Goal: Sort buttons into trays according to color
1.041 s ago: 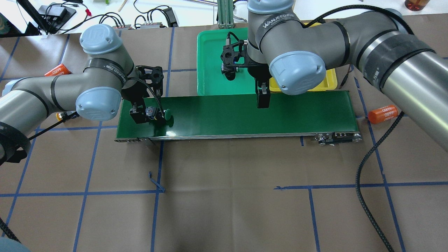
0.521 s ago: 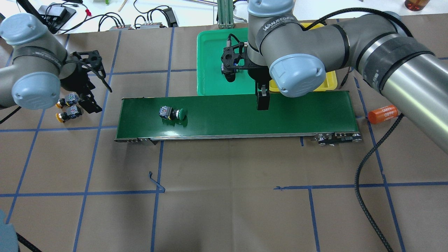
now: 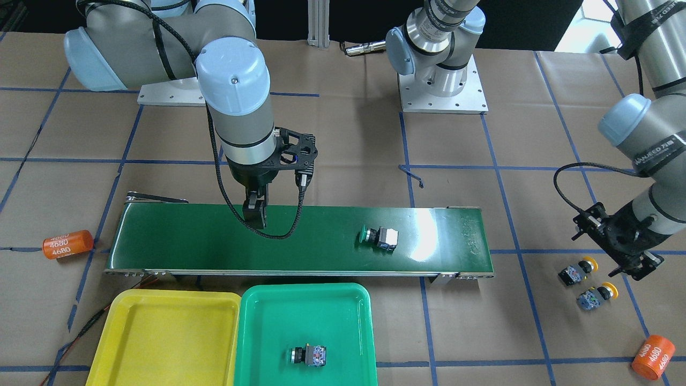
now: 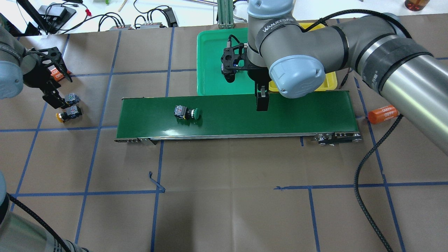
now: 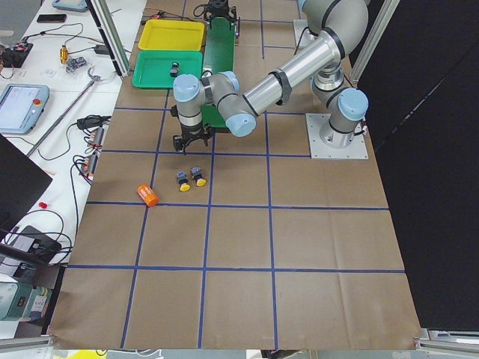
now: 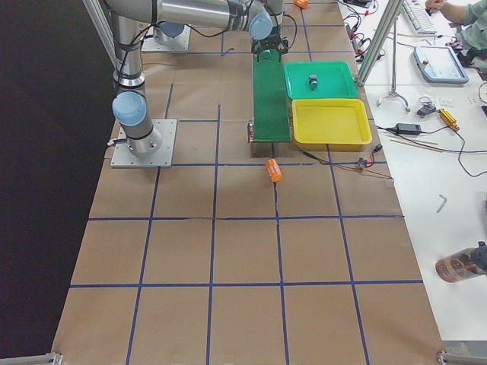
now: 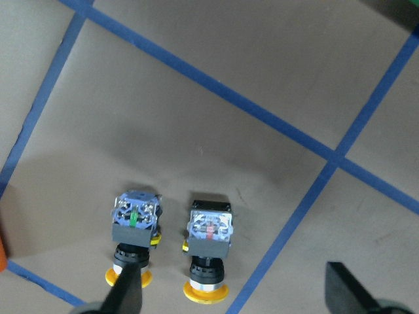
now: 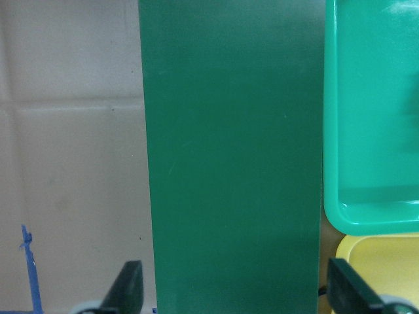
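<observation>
Backing off leftward, the left gripper (image 4: 56,99) now hangs over the yellow buttons (image 7: 209,245), while the green button (image 4: 186,112) has ridden further right along the conveyor belt (image 4: 297,115).
Its fingers stand apart and empty above that pair on the paper (image 4: 224,210), likely lining up the next pick. The right gripper (image 4: 262,101) hangs mid-belt, jaws spread and empty, probably waiting for the button beside the green tray (image 4: 210,63). A second green button (image 3: 309,355) lies there, masked overhead by the wrist, and the arm mostly covers the yellow tray (image 4: 330,82).
</observation>
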Tool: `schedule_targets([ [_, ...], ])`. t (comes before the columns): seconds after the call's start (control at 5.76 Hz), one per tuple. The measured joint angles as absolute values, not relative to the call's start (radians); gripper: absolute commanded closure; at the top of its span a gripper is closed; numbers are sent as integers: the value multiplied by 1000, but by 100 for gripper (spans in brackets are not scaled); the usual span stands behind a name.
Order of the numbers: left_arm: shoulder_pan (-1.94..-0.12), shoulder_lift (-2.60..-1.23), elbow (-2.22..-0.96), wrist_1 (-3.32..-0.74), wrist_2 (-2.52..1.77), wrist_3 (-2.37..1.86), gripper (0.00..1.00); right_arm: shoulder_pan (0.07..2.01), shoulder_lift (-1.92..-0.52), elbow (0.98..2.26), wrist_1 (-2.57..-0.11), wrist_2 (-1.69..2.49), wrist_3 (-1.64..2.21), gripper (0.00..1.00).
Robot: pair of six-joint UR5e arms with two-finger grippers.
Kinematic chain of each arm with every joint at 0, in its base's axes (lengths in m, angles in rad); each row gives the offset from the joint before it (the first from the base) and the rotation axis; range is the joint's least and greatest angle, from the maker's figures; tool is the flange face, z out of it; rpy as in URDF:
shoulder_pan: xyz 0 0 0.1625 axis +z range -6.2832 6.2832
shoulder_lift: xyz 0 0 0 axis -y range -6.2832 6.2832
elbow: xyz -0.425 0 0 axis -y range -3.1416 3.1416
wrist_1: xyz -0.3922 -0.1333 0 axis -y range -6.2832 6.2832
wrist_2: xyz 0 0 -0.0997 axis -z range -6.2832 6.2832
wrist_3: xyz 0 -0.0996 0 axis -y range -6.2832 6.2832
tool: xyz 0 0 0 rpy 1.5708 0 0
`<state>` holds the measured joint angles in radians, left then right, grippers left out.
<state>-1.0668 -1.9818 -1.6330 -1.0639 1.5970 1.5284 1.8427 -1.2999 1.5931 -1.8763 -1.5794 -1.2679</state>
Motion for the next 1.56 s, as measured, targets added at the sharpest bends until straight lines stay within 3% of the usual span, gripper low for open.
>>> schedule_targets([
  [0.69, -1015, -2084, -1627, -1036, 1597, 1580, 2, 1848, -1287, 1595, -1891, -1570, -1215, 0],
  [1.21, -1012, -2130, -1651, -993, 1595, 1588, 3, 1889, -1187, 1591, -2043, -1566, -1061, 0],
  [1.39, -1012, -2140, -1652, -980, 1595, 1588, 14, 1900, -1146, 1592, -2081, -1566, -1039, 0],
  [1.56, -1012, -2146, -1652, -975, 1595, 1588, 55, 1903, -1122, 1601, -2102, -1567, -1036, 0],
])
